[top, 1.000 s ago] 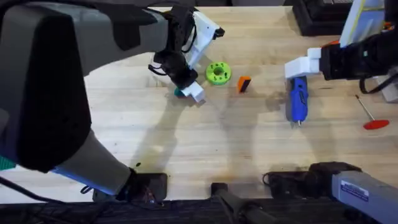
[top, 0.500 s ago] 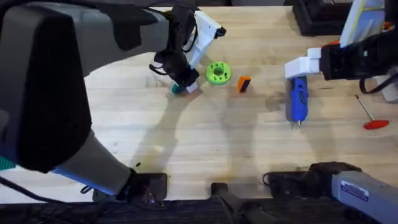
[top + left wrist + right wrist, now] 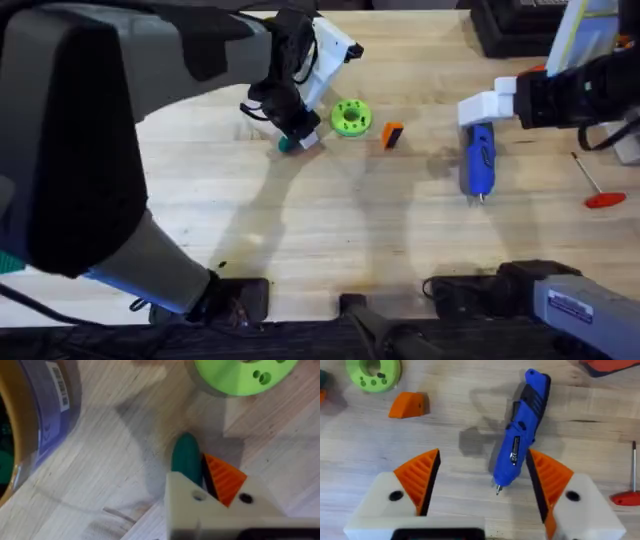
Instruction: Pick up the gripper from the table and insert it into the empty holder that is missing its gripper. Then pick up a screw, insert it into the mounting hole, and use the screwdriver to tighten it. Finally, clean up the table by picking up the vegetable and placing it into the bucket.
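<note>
— Blue screwdriver (image 3: 522, 435): which way is it pointing?
— It is lying flat on the wooden worktop (image 3: 330, 230), long axis running near to far, bit toward the arm bases. The right hand (image 3: 482, 482) is hanging over it, spread wide.
— And the left hand (image 3: 212, 477)?
— It is closed at the dark green vegetable (image 3: 186, 459) beside the lime disc (image 3: 351, 117). The loose orange gripper (image 3: 392, 134) is lying between disc and screwdriver.
</note>
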Controlling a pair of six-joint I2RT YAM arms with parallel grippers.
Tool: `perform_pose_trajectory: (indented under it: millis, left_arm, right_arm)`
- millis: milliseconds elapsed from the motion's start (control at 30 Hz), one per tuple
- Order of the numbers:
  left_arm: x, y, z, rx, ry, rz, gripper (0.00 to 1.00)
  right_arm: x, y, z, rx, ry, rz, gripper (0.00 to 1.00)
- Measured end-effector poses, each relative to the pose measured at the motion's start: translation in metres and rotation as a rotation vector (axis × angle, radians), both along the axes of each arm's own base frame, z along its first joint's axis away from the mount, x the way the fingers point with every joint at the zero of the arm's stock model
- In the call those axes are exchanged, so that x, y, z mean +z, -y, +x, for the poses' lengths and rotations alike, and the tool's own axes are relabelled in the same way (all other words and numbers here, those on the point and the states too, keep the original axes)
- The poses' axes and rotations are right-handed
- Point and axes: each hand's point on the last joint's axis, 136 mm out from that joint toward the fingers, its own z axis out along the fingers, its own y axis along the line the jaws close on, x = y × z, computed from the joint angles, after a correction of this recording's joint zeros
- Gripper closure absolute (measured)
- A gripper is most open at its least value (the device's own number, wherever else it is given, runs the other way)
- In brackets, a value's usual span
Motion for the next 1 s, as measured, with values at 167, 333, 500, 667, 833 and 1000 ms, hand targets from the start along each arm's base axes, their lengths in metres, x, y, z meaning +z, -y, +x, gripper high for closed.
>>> perform_pose_trajectory:
  millis: [167, 333, 500, 667, 833, 1000]
  left_arm:
    - [0.006, -0.003, -0.004, 0.001, -0.027, 0.016, 0.998]
    - [0.043, 0.001, 0.004, 0.001, 0.027, -0.006, 0.998]
    - [0.11, 0.003, 0.01, 0.002, 0.146, -0.055, 0.998]
    - [0.156, 0.001, 0.007, 0.003, 0.237, -0.089, 0.998]
    - [0.182, -0.006, 0.002, 0.012, 0.314, -0.093, 0.998]
    - [0.188, -0.007, 0.0, 0.013, 0.332, -0.096, 0.998]
  right_arm:
    - [0.0, 0.0, 0.0, 0.0, 0.0, 0.0, 0.012]
    - [0.0, 0.0, 0.0, 0.0, 0.0, 0.0, 0.012]
    - [0.0, 0.0, 0.0, 0.0, 0.0, 0.0, 0.012]
    - [0.0, 0.0, 0.0, 0.0, 0.0, 0.0, 0.012]
    - [0.0, 0.0, 0.0, 0.0, 0.0, 0.0, 0.012]
    - [0.0, 0.0, -0.001, 0.0, -0.003, 0.0, 0.012]
